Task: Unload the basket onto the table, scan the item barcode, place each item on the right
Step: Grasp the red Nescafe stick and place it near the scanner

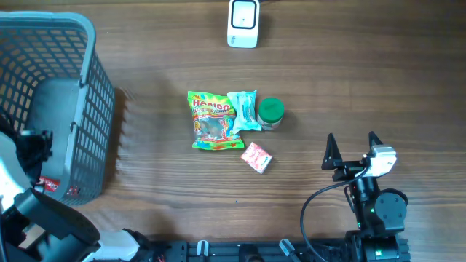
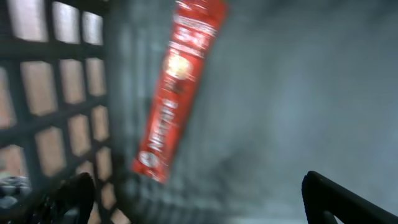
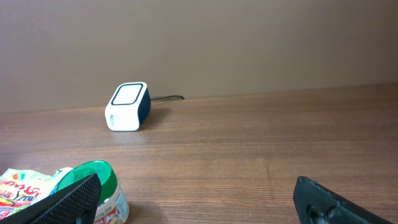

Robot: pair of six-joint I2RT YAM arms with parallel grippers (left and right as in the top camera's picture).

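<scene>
Red packet (image 2: 180,87) inside grey basket (image 1: 102,124), scanner (image 1: 243,23) well apart

White scanner (image 1: 243,22) stands upright; red packet (image 2: 177,93) lies slanted inside grey basket (image 1: 93,51).

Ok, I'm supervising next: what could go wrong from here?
The green-lidded jar, teal pouch and green Haribo sweet bag lie bunched together, so the open right tool may drag a neighbour. The left tool sits inside the grey mesh basket and could catch its wall when lifting out.
</scene>
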